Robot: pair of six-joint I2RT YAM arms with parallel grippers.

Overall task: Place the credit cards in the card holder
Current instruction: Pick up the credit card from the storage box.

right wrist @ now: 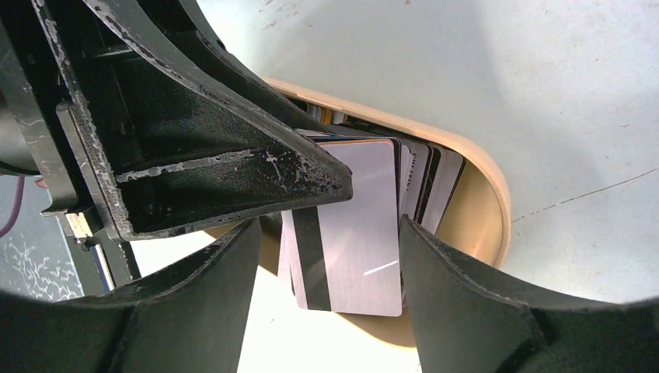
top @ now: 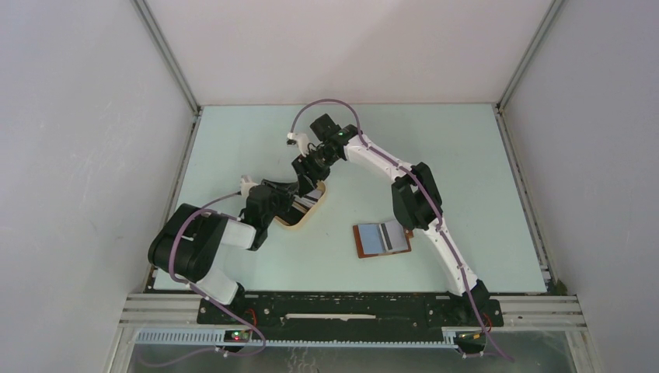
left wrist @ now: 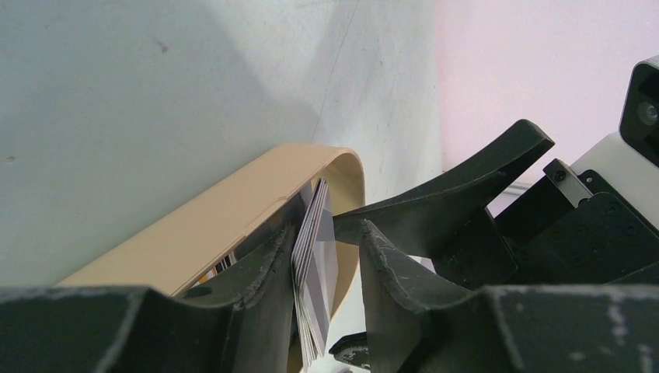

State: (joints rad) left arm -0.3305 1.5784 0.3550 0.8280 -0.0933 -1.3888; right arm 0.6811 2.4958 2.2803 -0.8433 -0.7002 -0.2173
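A stack of credit cards stands on edge in an oval tan tray. My left gripper is open around the stack: the left finger lies against it and the right finger stands a little off it. My right gripper is open astride the front card, which is silver with a black stripe. Its right finger touches the card's edge. In the top view both grippers, left and right, meet at the tray. The brown card holder lies open to the right with bluish and grey cards on it.
The right gripper's finger crosses the left wrist view and reaches the stack. The left gripper's finger fills the upper left of the right wrist view. More cards lean behind the front one. Enclosure walls stand at both sides and at the back.
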